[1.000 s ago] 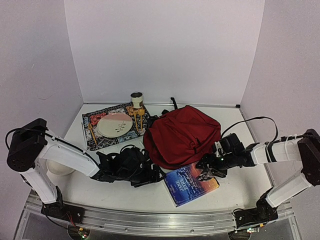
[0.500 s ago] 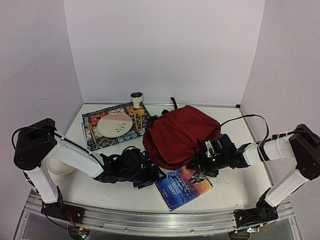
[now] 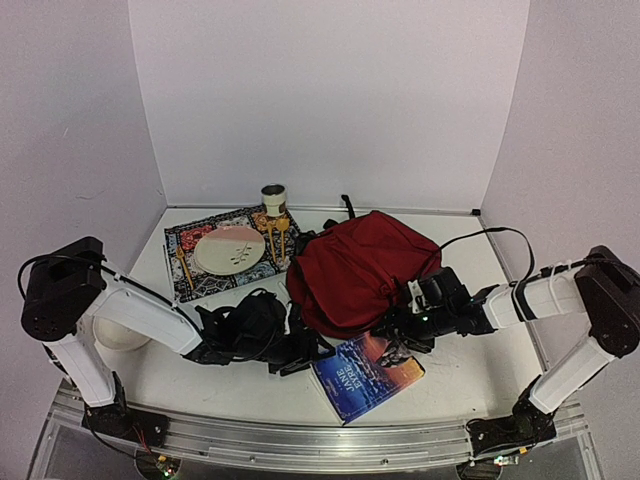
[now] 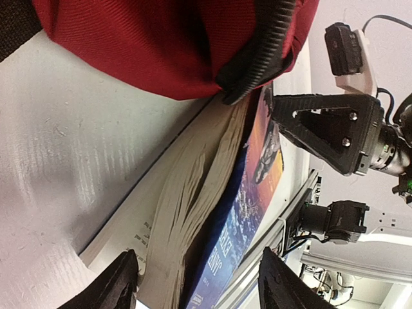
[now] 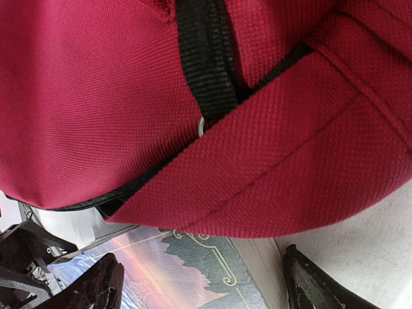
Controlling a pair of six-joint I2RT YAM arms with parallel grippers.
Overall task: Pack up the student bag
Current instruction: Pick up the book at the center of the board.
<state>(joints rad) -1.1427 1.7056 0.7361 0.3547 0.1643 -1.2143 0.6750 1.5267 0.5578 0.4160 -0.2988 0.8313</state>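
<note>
The student bag [image 3: 360,270] sits on the surface [image 3: 460,385], with the book [image 3: 368,375] just in front of it. My left hand [image 4: 199,286] straddles the book's pages, unclamped. My right hand [image 5: 199,283] gapes at the bag's hem. Loading the book seems the step: next, grip it and lift the flap.

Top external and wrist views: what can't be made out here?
- Dark-red fabric backpack: its inside, all views, covered by its own fabric.
- Blue paperback book: far end under the backpack.
- Left tool: top view, too dark to separate from its surroundings.
- White round object: top view, partly behind the left arm.
</note>
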